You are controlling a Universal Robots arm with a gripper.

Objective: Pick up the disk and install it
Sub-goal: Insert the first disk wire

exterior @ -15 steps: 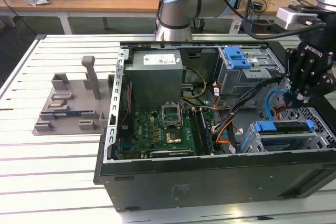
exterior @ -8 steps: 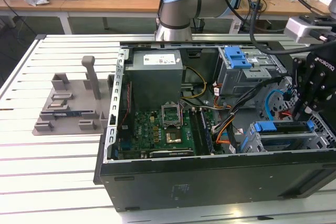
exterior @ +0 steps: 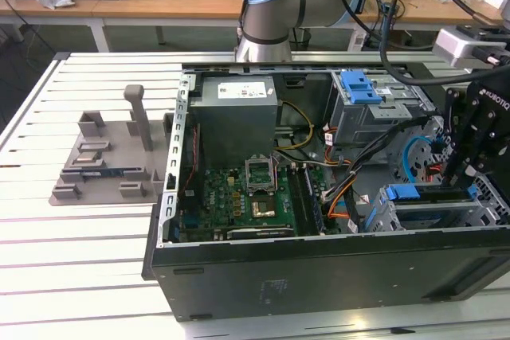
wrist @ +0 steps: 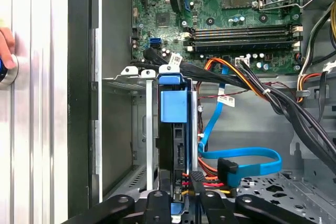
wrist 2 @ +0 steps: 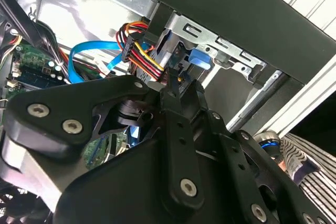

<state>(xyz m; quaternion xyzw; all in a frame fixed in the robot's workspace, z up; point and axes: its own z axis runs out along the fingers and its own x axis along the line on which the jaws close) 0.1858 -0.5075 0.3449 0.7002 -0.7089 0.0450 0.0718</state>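
In the exterior view, a grey slotted holder (exterior: 107, 157) sits on the tabletop (exterior: 80, 260) left of the open computer case (exterior: 319, 264). At right, the gripper (exterior: 470, 161) reaches into the lower drive cage (exterior: 434, 209), fingers clamped on the disk (wrist: 171, 150), which stands edge-on inside that cage.

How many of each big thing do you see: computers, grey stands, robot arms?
Computer: 1
Grey stand: 1
Robot arm: 1
Total: 3
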